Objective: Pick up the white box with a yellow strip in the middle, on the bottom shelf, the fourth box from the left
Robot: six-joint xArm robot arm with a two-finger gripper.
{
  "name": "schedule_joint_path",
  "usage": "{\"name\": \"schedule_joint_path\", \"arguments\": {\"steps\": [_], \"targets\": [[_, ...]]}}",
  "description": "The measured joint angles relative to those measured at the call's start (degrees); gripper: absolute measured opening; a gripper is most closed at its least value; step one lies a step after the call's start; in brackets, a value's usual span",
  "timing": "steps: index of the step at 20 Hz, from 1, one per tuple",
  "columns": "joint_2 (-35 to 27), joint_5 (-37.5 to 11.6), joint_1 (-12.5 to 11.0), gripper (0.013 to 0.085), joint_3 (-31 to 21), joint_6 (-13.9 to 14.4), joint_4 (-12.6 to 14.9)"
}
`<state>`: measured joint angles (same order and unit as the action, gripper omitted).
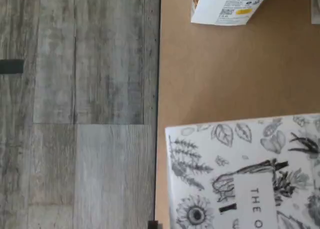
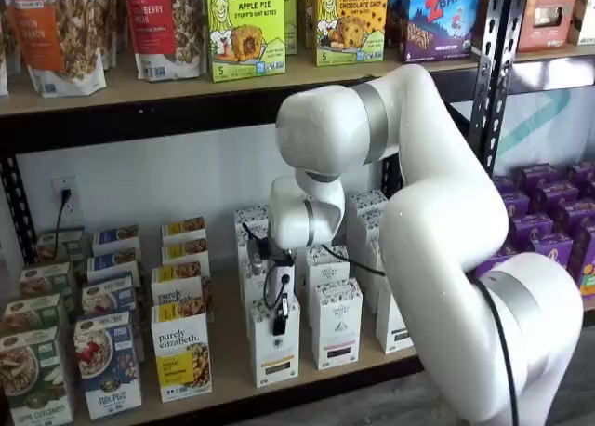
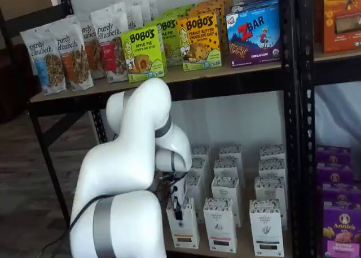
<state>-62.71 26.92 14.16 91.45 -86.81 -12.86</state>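
On the bottom shelf [image 2: 232, 375], right of the purely elizabeth boxes [image 2: 179, 356], the robot's fingers [image 2: 279, 316] hang at the front of the white box [image 2: 275, 344]; whether they grip it cannot be told. Grasping seems still to come; lifting clear comes after that. Behind stands a white wall [image 2: 167, 179]; grey plank floor [image 1: 75, 109] lies below.

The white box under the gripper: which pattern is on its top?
White box: dark hand-drawn leaves and flowers, clearest in the wrist view.
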Motion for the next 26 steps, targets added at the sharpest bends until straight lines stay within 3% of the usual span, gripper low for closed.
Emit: {"name": "schedule_joint_path", "arguments": {"steps": [3,7,14,26], "targets": [[0.1,0.4,0.0,0.061,0.0,-0.2,-0.3],[0.1,0.4,0.1,0.049,-0.1,-0.5,-0.6],[0.9,0.8,0.1,0.049,-0.9,-0.5,-0.8],[6.5,-2.7,1.0,0.049,-10.1,-2.7,-3.6]]}}
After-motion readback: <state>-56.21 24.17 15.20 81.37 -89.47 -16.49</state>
